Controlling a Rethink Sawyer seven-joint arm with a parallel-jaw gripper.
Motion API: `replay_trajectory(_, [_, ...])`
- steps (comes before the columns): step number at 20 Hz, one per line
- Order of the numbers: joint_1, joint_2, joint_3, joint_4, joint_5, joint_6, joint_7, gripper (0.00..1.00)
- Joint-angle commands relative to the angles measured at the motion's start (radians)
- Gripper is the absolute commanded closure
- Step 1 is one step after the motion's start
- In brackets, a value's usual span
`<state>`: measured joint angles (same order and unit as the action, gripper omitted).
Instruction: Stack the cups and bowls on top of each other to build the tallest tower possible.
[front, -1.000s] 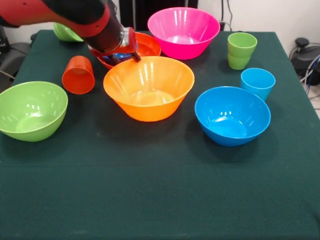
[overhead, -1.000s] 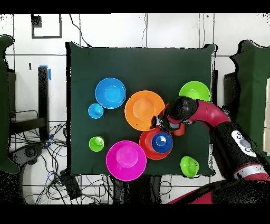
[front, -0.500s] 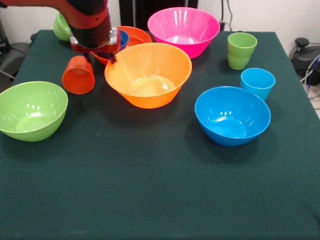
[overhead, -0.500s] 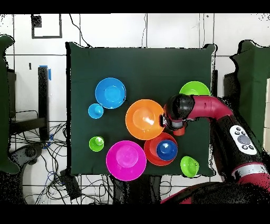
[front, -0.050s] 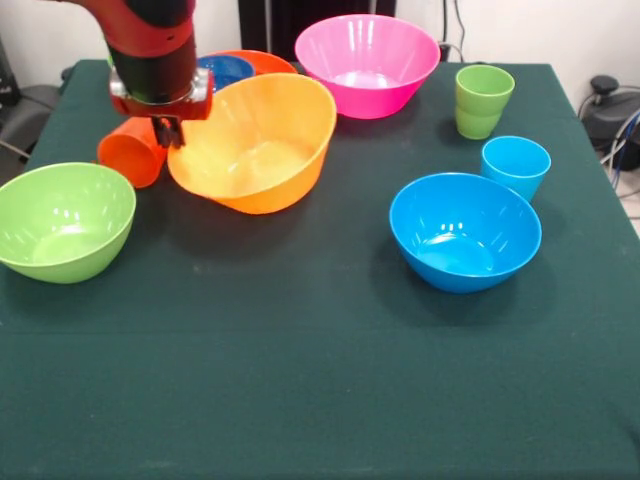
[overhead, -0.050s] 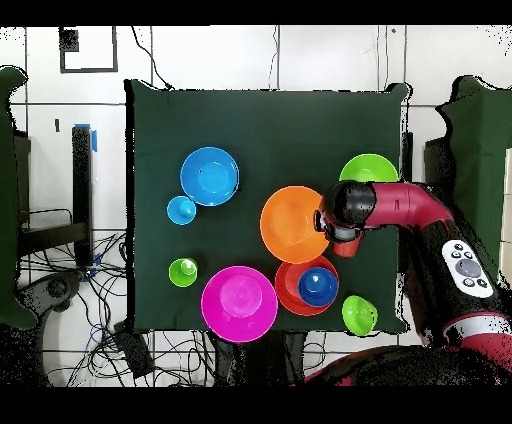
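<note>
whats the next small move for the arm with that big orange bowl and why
Probably move a little further left: the gripper has the large orange bowl pinched by its rim and tilted, its far side close to the red-orange bowl and beside the orange cup.

The desk (front, -0.050s: 300, 400) lies open across its whole 6 o'clock half, while bowls and cups crowd from 9 through 12 to 3 o'clock.

large orange bowl (overhead, -0.050s: 292, 224) | beside arm (overhead, -0.050s: 400, 208) (touching) | table (overhead, -0.050s: 270, 130)
</note>
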<state>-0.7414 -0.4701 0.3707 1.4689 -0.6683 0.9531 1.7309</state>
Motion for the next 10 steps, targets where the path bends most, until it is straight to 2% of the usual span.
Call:
replay_trajectory(1, [0.052,0.008,-0.070,-0.059,-0.051,-0.088,0.106,1.00])
replay_trajectory(10, [0.051,0.016,-0.083,-0.061,-0.015,-0.124,0.092,1.00])
